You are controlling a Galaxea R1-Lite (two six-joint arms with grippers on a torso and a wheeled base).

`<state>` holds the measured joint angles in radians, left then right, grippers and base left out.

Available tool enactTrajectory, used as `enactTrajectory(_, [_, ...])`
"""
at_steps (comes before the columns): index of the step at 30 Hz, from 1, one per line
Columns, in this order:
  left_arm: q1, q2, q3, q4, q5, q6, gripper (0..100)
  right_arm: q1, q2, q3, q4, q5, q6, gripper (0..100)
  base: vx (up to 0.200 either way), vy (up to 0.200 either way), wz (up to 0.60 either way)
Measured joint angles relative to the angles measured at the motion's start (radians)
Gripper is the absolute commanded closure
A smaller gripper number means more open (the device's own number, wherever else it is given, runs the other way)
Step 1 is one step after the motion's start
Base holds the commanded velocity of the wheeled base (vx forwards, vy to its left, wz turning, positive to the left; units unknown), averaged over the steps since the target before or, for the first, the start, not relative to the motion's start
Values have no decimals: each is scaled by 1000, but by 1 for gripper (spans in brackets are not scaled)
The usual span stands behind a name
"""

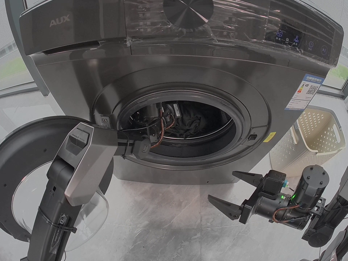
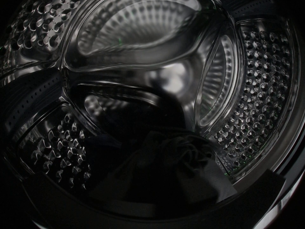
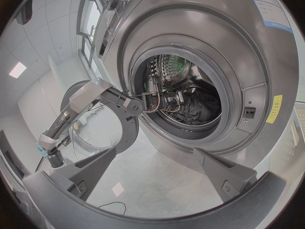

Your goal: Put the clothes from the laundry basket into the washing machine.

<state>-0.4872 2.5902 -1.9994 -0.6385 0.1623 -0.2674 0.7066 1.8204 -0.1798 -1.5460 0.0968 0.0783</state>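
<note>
Lying low in the drum (image 2: 260, 80) of the washer (image 1: 217, 73) were the dark clothes (image 1: 195, 122), with the left tool (image 3: 171, 100) just beside them.

The clothes sat in one crumpled heap, wider than tall, their long axis running side to side across the drum's lower wall; a bunched, gathered part stood at the top of the heap, and no end pointed out through the opening. The left arm (image 1: 90, 156) passed through the round opening, and its tool was only slightly apart. The right tool (image 1: 222, 185) hung over the floor (image 1: 163, 214) in front of the washer, spread wide apart and holding nothing, its tips aimed toward the robot's left. The door (image 1: 32, 156) stood swung open on the left. The cream basket (image 1: 319, 135) stood beside the washer on the right, well apart from both tools.
</note>
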Motion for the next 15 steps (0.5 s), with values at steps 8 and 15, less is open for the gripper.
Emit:
enactTrajectory(8, [-29,-14,23,61,-9,1,0,-1,0,2,0,0,0,0,0,0,0])
enactTrajectory(15, [-53,-31,130,129,-70,30,100,0,5,2,0,0,1,0,0,0,0])
